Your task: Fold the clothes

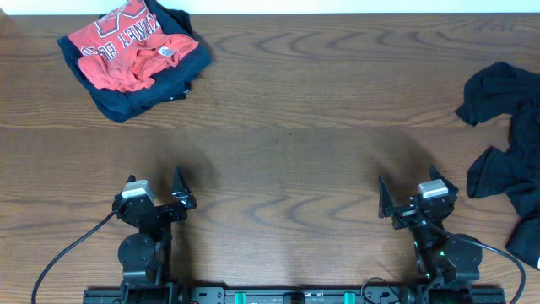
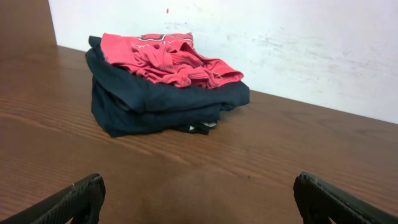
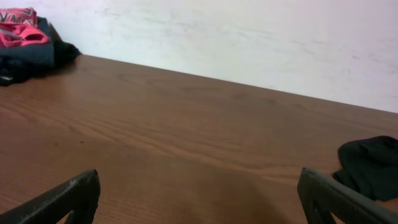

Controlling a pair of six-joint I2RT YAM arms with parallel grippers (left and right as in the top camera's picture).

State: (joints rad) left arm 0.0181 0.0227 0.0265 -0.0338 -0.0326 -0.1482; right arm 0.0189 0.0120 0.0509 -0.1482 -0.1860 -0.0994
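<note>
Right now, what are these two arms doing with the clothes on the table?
Nothing is being handled. The left gripper and right gripper sit open and empty near the front edge. A crumpled red-orange lettered T-shirt lies atop a folded navy blue shirt far left; rumpled black garments wait unfolded at the right.

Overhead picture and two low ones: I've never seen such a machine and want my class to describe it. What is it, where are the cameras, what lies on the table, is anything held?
A robot's left arm and right arm sit at a wooden table's near edge. The overhead picture looks straight down; the other two come from a camera on each wrist, so the dark tips at their bottom corners are that arm's own fingers. The left fingers and right fingers stand open, holding nothing. Far left, a red-orange shirt lies on a navy shirt. At the right edge lie crumpled black clothes.
</note>
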